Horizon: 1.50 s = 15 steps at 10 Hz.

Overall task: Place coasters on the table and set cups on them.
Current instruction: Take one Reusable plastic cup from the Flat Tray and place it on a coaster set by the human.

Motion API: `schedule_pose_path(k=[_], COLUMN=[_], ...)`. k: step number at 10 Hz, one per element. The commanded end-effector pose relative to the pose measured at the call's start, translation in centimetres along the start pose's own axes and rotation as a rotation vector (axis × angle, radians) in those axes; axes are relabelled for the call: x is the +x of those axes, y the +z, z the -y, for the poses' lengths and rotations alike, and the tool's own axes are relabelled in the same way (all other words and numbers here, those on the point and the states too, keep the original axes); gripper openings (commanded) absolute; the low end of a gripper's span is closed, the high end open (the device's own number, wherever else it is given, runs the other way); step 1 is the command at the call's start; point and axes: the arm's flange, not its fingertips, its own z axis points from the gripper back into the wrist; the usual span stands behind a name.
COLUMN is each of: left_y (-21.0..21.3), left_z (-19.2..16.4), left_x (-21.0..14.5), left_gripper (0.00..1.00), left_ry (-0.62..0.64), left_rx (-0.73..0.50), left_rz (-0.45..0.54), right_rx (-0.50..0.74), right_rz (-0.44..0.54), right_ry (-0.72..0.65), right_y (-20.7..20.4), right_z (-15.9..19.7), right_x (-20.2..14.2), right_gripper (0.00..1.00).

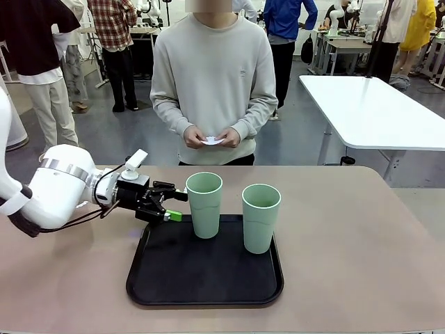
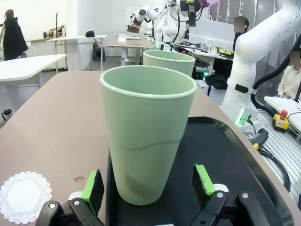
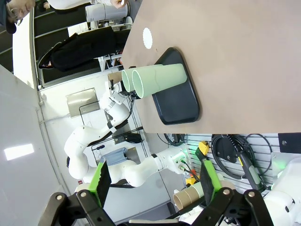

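Two mint-green cups stand upright on a black tray [image 1: 205,278] in the middle of the tan tabletop [image 1: 348,243]: the left cup [image 1: 205,204] near the middle of the tray's far edge, the right cup [image 1: 261,217] just beside it, the two apart. The left hand [image 1: 177,206] reaches in level from the tray's left edge. Its fingers stand apart just short of the left cup's lower half. In the left wrist view that left cup [image 2: 148,136] stands beyond the green pads [image 2: 92,188], and a narrow gap shows on each side, so the left hand [image 2: 148,186] is not clamped on it. The right cup [image 2: 169,61] rises behind. One lacy white coaster [image 2: 23,197] lies flat on the bare tabletop, just off the tray's edge beside that hand. The right wrist view shows it too [image 3: 147,37], near a tray corner. The right hand [image 3: 154,175] hangs well away from the tabletop, its fingers spread wide and holding nothing. Across the tabletop the person's hands [image 1: 212,137] are together at waist height, holding a small white piece [image 1: 212,141] too small to make out.
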Motion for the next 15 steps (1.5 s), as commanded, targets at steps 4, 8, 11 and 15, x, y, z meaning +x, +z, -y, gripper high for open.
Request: schedule_pose_path(k=[4,8,11,15], left_y=[-2.0,-3.5,-4.7,-6.4], left_z=[-1.4,-1.1,-1.0,-1.6], left_x=[-1.4,-1.3,-1.1,-1.8], left_gripper=[1.0,1.0,1.0,1.0], left_ry=[-0.015,-0.009,-0.026,-0.04], left_rx=[-0.016,-0.053,-0.075,-0.107], left_rz=[0.049,0.058,0.054,0.048], right_rx=[0.012,0.012,0.012,0.012], right_rz=[-0.002,-0.002,-0.002,-0.002], right_ry=[0.008,0.008,0.008,0.008], right_y=[0.0,0.0,0.0,0.0], right_z=[0.1,0.1,0.1,0.1], right_x=[-0.1,-0.1,-0.1,-0.1], right_gripper=[1.0,1.0,1.0,1.0])
